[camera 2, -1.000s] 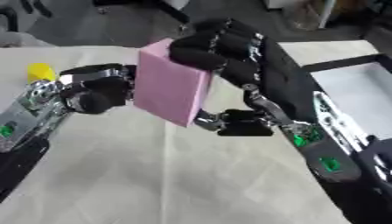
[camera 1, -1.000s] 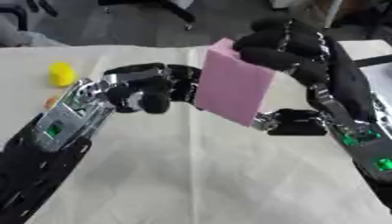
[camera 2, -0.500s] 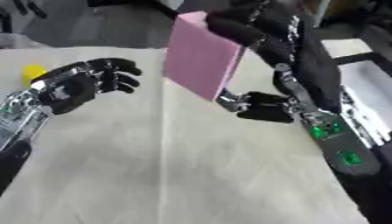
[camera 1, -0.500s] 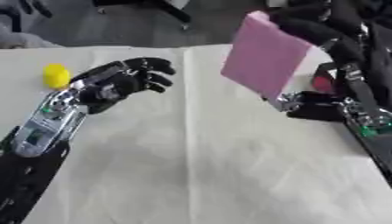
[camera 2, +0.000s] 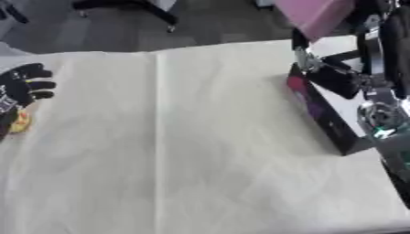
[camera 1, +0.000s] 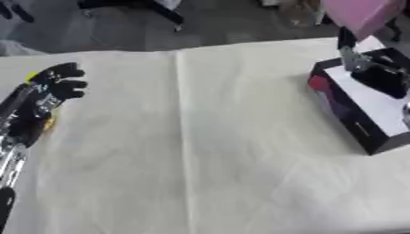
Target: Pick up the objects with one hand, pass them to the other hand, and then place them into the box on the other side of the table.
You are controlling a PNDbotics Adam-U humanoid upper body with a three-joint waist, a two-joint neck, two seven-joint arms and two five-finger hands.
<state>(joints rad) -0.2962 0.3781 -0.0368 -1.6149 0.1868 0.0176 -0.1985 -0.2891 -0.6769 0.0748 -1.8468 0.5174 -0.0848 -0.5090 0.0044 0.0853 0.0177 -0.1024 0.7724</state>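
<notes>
Cream table cloth (camera 1: 208, 151) fills the near part of both views, with a lengthwise crease left of the box. The box (camera 1: 360, 116), black-walled with a white inside and a red patch on its left wall, sits on the cloth at the right edge. Well left of the box, at the cloth's left edge, the left hand (camera 1: 50, 89) hangs over the cloth, fingers relaxed and slightly spread, holding nothing. A yellow object (camera 2: 19, 122) lies on the cloth just under and beside that hand, far from the box; part is hidden by the arm. Over the box's far end, the right hand (camera 2: 340, 75) comes in from the lower right, thumb part dark above the white inside. The pink block (camera 2: 314, 14) is up above the box's far left corner, tilted, cut by the top edge. The right hand's fingers are on the block, but the exact grip is blurred. Beyond the table, dark floor and chair legs.
</notes>
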